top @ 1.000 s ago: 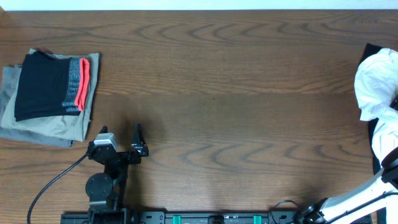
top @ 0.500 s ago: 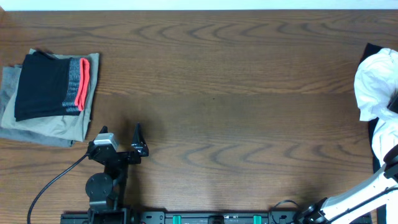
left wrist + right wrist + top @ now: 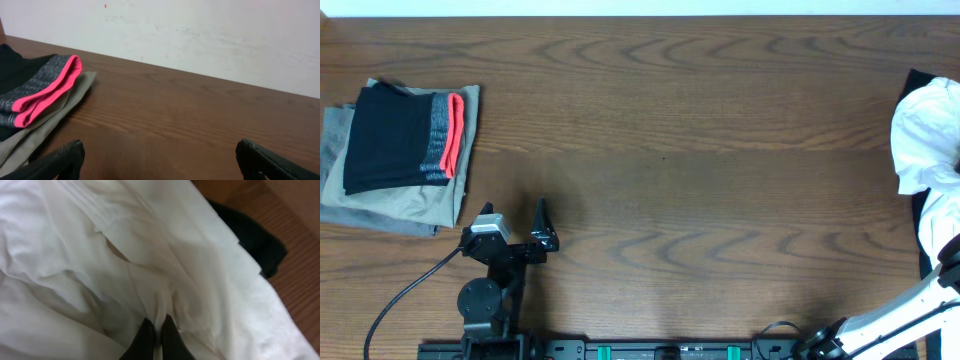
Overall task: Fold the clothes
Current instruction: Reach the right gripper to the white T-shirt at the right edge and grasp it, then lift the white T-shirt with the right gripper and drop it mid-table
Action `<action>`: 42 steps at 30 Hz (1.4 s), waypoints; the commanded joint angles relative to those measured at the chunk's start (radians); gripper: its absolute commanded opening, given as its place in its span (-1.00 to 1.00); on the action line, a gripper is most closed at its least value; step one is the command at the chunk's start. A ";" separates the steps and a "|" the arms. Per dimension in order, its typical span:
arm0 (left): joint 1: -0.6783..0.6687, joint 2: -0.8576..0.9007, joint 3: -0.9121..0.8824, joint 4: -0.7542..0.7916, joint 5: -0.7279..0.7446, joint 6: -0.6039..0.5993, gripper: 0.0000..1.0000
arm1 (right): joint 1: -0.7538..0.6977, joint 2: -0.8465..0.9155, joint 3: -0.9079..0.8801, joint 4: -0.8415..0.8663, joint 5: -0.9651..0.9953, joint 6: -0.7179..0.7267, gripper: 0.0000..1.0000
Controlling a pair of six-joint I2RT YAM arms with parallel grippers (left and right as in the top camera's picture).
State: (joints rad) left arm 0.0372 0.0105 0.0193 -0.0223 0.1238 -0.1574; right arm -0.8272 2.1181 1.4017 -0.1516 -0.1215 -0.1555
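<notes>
The clothes, a crumpled white T-shirt (image 3: 925, 130), lie bunched at the table's far right edge and run out of the overhead view. They fill the right wrist view as wrinkled white cloth (image 3: 75, 255). There my right gripper (image 3: 156, 322) is shut, its two black fingertips pinching a raised fold of the shirt. In the overhead view only part of the right arm (image 3: 920, 300) shows. My left gripper (image 3: 513, 212) rests near the front left of the table, wide open with nothing between its fingers (image 3: 70, 152), far from the shirt.
A folded stack sits at the left: a black garment with a red-and-grey band (image 3: 390, 135) (image 3: 45, 95) on olive-grey garments (image 3: 410, 205) (image 3: 60, 117). A dark cloth (image 3: 918, 82) (image 3: 250, 235) pokes out from under the shirt. A pale wall (image 3: 200, 30) stands behind the table.
At the right edge the white cloth has shifted slightly as my right gripper closed on it. The left arm and the folded stack have not moved.
</notes>
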 commanded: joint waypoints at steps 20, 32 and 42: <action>-0.004 -0.005 -0.015 -0.037 0.014 0.006 0.96 | 0.108 -0.325 0.064 -0.102 -0.052 0.137 -0.98; -0.004 -0.005 -0.015 -0.037 0.013 0.006 0.96 | 0.359 -0.443 0.064 -0.134 -0.341 0.309 -0.98; -0.004 -0.005 -0.015 -0.037 0.013 0.006 0.96 | 0.830 -0.393 0.064 -0.137 -0.349 0.364 -0.99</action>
State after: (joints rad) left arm 0.0372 0.0105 0.0193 -0.0223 0.1238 -0.1574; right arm -0.0956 1.7061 1.4475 -0.2905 -0.4335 0.1715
